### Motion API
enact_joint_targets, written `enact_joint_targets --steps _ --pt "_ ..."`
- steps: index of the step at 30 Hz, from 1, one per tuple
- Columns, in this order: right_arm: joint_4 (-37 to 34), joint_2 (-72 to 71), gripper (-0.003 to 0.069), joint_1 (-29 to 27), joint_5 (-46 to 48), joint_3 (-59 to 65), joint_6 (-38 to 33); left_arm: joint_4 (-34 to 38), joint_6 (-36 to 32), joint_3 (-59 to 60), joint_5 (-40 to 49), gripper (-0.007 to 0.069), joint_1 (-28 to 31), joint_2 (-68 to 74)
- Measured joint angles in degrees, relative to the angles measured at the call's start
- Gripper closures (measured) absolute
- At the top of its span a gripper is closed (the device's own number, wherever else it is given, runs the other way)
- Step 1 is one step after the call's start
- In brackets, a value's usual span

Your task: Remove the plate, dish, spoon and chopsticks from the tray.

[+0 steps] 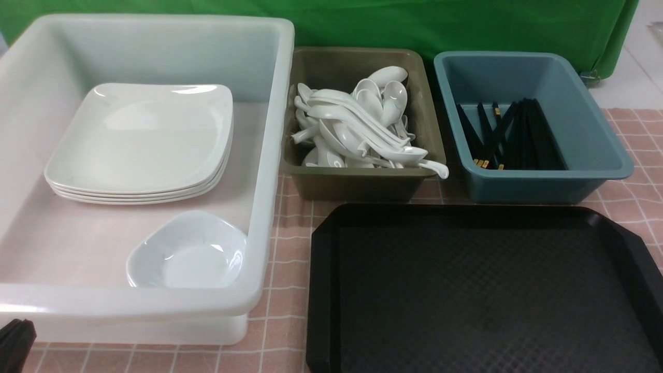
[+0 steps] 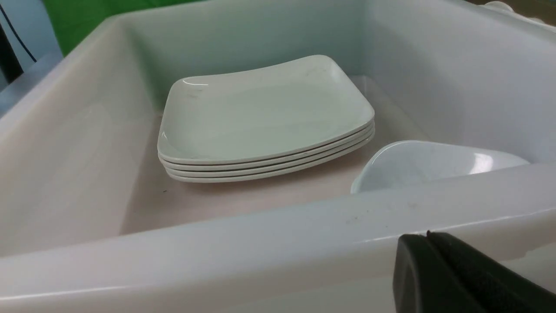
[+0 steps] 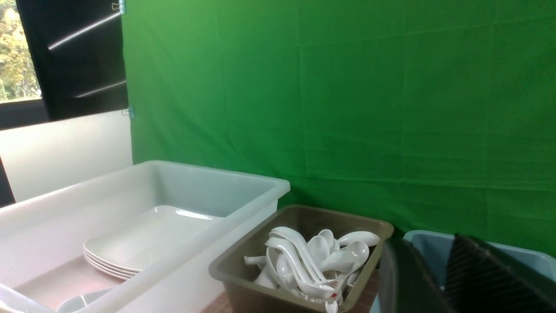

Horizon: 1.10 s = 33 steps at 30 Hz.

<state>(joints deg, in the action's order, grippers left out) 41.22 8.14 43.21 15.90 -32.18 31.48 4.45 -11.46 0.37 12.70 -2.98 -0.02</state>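
Note:
The black tray [image 1: 481, 290] lies at the front right with nothing on it. A stack of white plates [image 1: 142, 140] sits in the white tub [image 1: 269, 155], with the small pale dish [image 1: 189, 251] at the tub's front right corner. White spoons [image 1: 357, 124] fill the olive bin. Black chopsticks [image 1: 513, 137] lie in the blue bin. My left gripper [image 2: 428, 235] is shut and empty, low outside the tub's front wall; it shows at the bottom left corner of the front view [image 1: 15, 342]. My right gripper [image 3: 423, 245] is open and empty, out of the front view.
The olive bin [image 1: 362, 186] and the blue bin [image 1: 538, 181] stand side by side behind the tray. The tub takes up the left half of the pink checked tablecloth [image 1: 290, 228]. A green backdrop [image 1: 414, 23] hangs behind. In the left wrist view the plates [image 2: 265, 117] and the dish [image 2: 430, 163] show.

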Motion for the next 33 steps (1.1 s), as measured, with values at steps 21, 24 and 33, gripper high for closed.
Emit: enact_joint_targets --steps 21,24,33 --pt "0.0 0.0 0.0421 0.0 0.0 0.0 0.0 0.0 -0.1 0.0 0.0 0.0624 0.0 0.0" --pt "-0.3 0.0 0.0419 0.0 -0.1 0.0 0.0 0.0 -0.1 0.0 0.0 0.0624 0.0 0.0" --pt "-30.9 0.0 0.0419 0.0 -4.9 0.9 -31.5 0.0 -0.1 0.0 0.0 0.0624 0.0 0.0"
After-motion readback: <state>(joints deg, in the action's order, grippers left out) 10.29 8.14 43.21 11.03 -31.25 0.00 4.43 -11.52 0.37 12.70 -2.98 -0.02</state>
